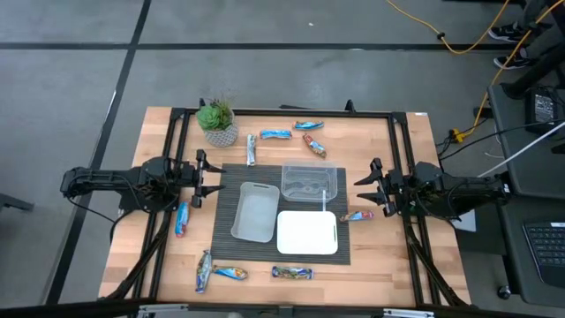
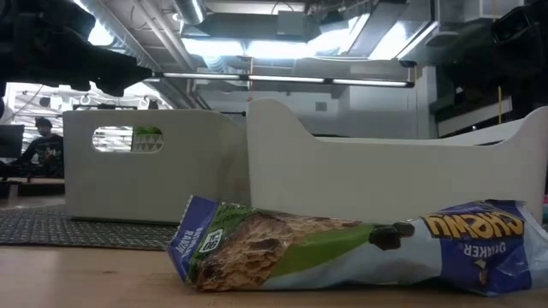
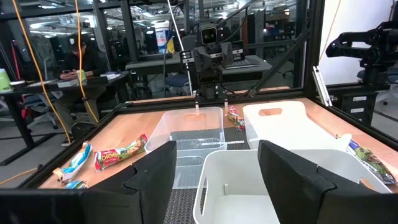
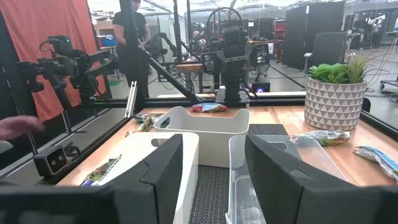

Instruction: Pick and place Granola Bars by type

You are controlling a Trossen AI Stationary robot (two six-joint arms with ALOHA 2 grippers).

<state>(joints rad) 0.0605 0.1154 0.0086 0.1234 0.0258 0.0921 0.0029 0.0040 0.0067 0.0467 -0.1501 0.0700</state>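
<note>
Presently right end effector [image 1: 369, 187], fingers spread and empty, hovers at the surface's right edge; nearest granola bar [image 1: 357, 215] lies just beside it, long axis crosswise. Left end effector [image 1: 208, 177] likewise spread.

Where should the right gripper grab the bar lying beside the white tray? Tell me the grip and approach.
Grip the bar across its narrow middle, coming straight down from above: it lies flat on the table, long axis pointing toward the white tray, beside the open right gripper. The left gripper waits opposite.
</note>
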